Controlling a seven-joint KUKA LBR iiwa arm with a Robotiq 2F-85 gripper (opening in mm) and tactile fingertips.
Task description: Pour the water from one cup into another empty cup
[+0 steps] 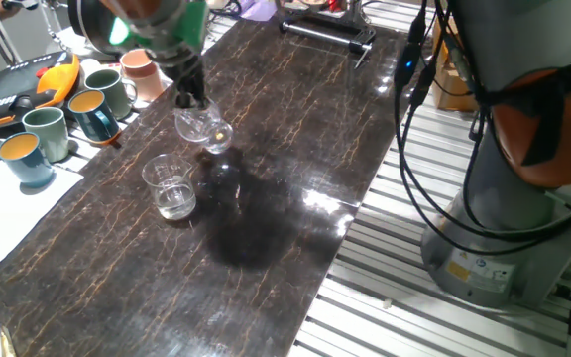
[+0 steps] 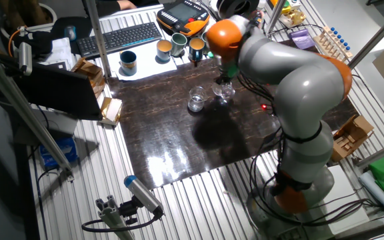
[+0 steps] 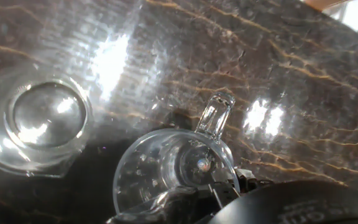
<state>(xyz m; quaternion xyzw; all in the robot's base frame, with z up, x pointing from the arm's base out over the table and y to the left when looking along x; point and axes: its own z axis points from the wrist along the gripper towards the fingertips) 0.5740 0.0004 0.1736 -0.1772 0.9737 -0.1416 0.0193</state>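
My gripper point(image 1: 188, 97) is shut on the rim of a thin clear cup point(image 1: 201, 126) with faint whitish dots on its wall. It holds the cup slightly tilted, close over the dark table point(image 1: 295, 149). The hand view looks down into this cup point(image 3: 166, 165); I see no water in it. A thick-based clear tumbler point(image 1: 171, 186) stands upright just beside it, nearer the front left, apart from the held cup. It also shows in the hand view point(image 3: 42, 121) and the other fixed view point(image 2: 196, 100). A bright band at its bottom may be water or glass.
Several ceramic mugs point(image 1: 92, 111) stand on a white sheet along the table's left edge, close to the gripper. An orange and black teach pendant point(image 1: 28, 79) lies behind them. A black bar point(image 1: 325, 35) lies at the far end. The robot base point(image 1: 504, 228) is right of the table.
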